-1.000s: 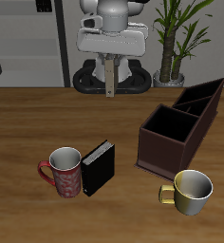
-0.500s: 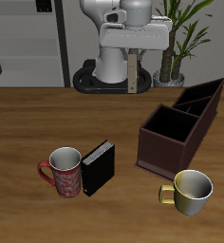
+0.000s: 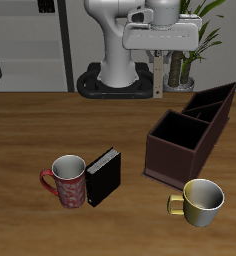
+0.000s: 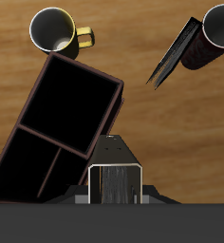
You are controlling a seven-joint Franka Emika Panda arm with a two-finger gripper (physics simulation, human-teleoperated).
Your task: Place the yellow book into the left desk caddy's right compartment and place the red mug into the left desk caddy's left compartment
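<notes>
My claw (image 3: 162, 78) hangs high over the back of the table (image 3: 30, 130), just to the left of the left desk caddy (image 3: 176, 166). I cannot tell if its fingers are apart or together. I see nothing held in it.

The red mug (image 3: 68, 182) stands upright near the table's front edge, well apart from the caddy. Its handle sticks out on the side away from the caddy. A black book (image 3: 103, 177) stands on edge just beside the mug, between the mug and the caddy. I cannot find the yellow book in either view, so I think it is hidden or out of sight.

The caddy is long and lies on a slant. Its end with the big square right compartment (image 3: 175, 132) is nearer the front, and both ends look empty.

What matters most is this: the claw is up by the caddy, but the mug is far off, forward and across the table. I think I must fly over there first and come down on the mug without bumping the book
</notes>
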